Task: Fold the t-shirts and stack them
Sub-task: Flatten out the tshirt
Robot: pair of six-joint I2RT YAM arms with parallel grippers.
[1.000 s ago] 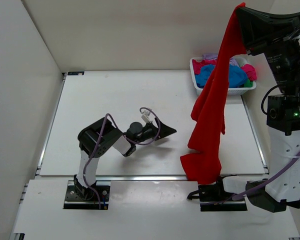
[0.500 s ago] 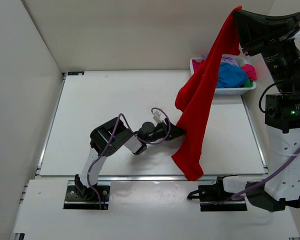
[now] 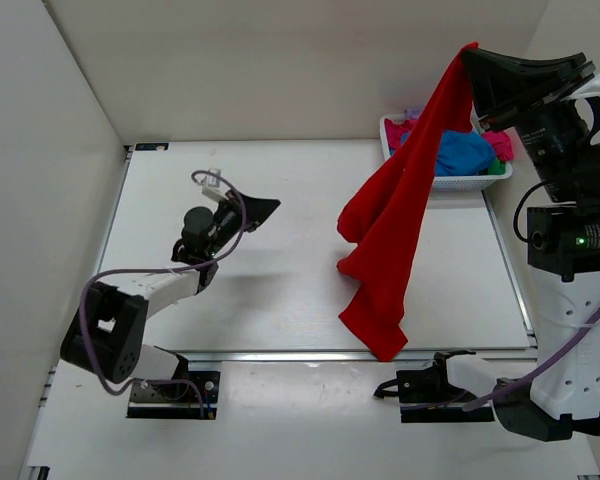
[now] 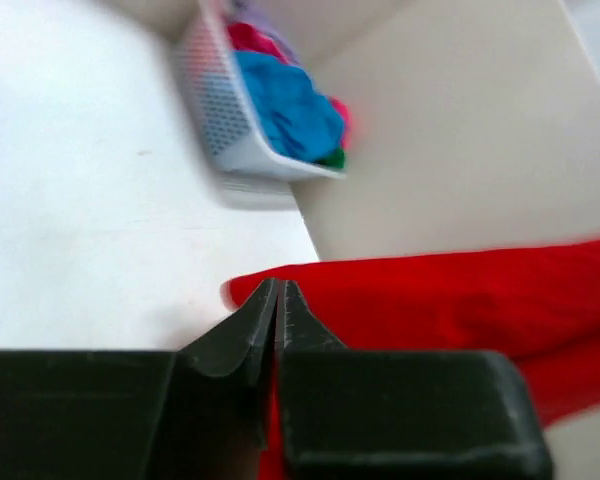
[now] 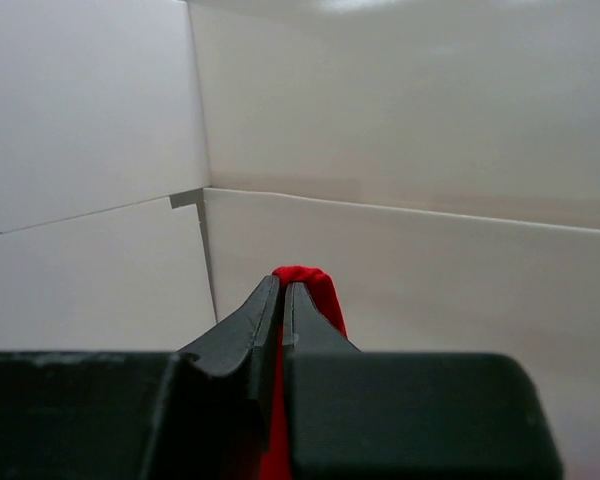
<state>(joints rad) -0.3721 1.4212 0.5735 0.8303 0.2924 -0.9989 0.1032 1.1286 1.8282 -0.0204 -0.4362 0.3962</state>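
Top external view: right end effector (image 3: 468, 52) raised high at 1 o'clock of the bench (image 3: 230, 290), jaws pinched shut on the top edge of the red t-shirt (image 3: 400, 220). Shirt hangs in one long bunched drape, running from the grip down toward 7 o'clock. A fold bulges out to its 9 o'clock side about midway. Lowest corner sits over the near edge of the bench; cannot tell whether it touches.

Left end effector (image 3: 272, 205) lies a little toward 10 o'clock from bench centre, tips pointing to 3 o'clock, well apart from the red t-shirt. Purple cable loops over its wrist.

White mesh basket (image 3: 450, 183) at the far 1 o'clock corner, partly hidden behind the hanging shirt. Inside: blue t-shirt (image 3: 462, 152) on top, magenta t-shirt (image 3: 501, 143) at its 3 o'clock side, a scrap of green cloth (image 3: 496, 167) at the rim, lavender cloth (image 3: 418, 112) at the back. All crumpled, none folded.

Left wrist view: fingers pressed together tip to tip, nothing clamped between them. Red t-shirt stretches across the background beyond the tips, the basket farther off at 11 o'clock.

Right wrist view: fingers closed, a small hump of red cloth poking out just past the tips, white walls (image 5: 400, 120) behind.
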